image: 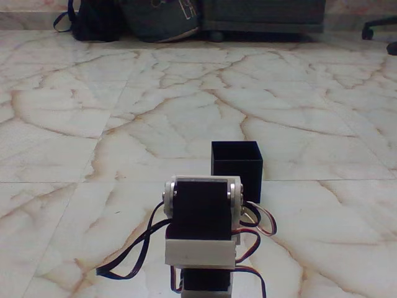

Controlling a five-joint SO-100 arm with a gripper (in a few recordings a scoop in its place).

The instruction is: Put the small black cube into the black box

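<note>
The black box [236, 169] stands upright on the marble floor, just right of centre, with its square mouth facing up. Nothing can be made out in its dark inside. The white arm [201, 251] rises from the bottom edge, seen from behind. Its black servo block [201, 208] sits just in front of and left of the box and overlaps the box's lower left corner. The small black cube is hidden or out of view. The arm's own body blocks the floor right behind it.
Red, black and white wires [133, 251] loop out from both sides of the arm onto the floor. At the far edge of the floor lie a dark bag [93, 22], a grey cushion-like bundle [161, 18] and a chair's wheeled base [379, 28].
</note>
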